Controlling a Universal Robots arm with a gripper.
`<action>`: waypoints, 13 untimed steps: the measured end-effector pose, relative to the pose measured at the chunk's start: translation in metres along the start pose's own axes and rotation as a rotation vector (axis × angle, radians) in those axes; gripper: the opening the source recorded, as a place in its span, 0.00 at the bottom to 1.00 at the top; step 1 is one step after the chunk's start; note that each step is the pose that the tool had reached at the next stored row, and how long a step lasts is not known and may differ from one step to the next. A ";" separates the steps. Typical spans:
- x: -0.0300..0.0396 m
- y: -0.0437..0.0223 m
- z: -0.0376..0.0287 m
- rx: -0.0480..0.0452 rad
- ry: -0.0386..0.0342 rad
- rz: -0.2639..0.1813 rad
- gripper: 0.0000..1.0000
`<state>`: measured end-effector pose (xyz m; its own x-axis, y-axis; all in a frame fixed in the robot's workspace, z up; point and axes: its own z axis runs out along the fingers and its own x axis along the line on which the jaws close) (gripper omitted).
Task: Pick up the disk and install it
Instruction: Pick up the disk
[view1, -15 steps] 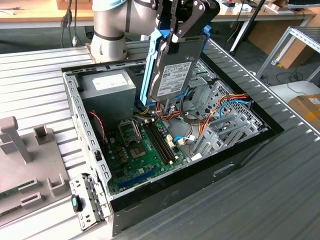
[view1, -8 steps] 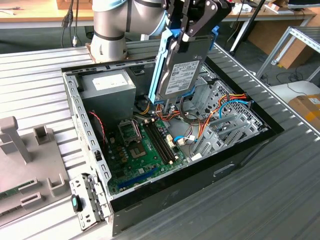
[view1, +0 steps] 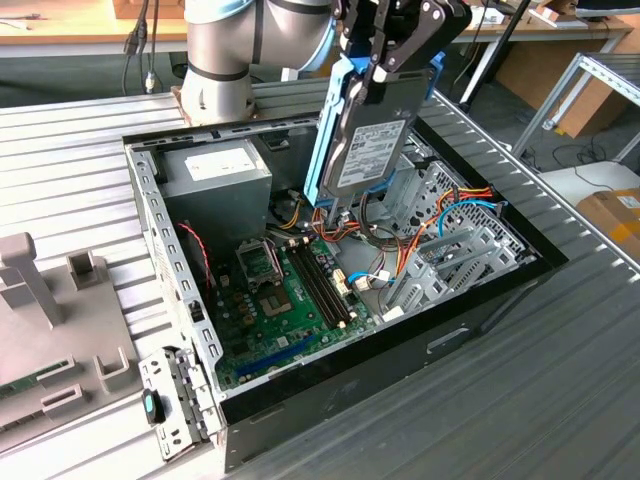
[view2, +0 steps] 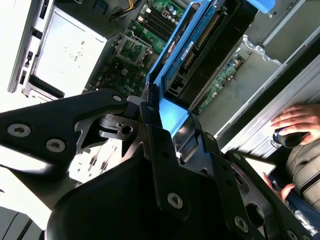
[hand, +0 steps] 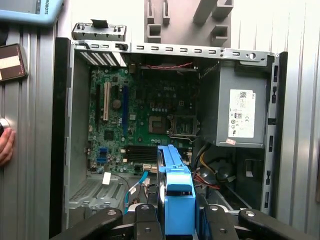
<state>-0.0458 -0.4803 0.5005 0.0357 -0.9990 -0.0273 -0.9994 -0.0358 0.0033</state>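
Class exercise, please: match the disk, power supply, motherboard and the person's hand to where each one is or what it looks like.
Things:
1 disk
2 power supply
3 motherboard
4 hand

Descriptions:
a green, flat on the case floor
b outside the case, beside it
c grey box with a white label, in a case corner
d on edge above the open case, clamped by the gripper

Pairs: 1-d, 2-c, 3-a, 4-b

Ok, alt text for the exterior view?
The pincer grips the disk, held on edge in its blue rails, over an open computer case lying on a slatted metal table. A green motherboard and grey power supply show inside.
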 end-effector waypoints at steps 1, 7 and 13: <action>0.0000 -0.0013 -0.0001 0.0000 0.0001 0.000 0.36; 0.0001 -0.0042 -0.0001 0.0000 0.0001 0.000 0.36; 0.0002 -0.0079 -0.0001 0.0000 0.0001 0.000 0.36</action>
<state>-0.0379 -0.4802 0.5006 0.0357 -0.9990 -0.0272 -0.9994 -0.0358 0.0033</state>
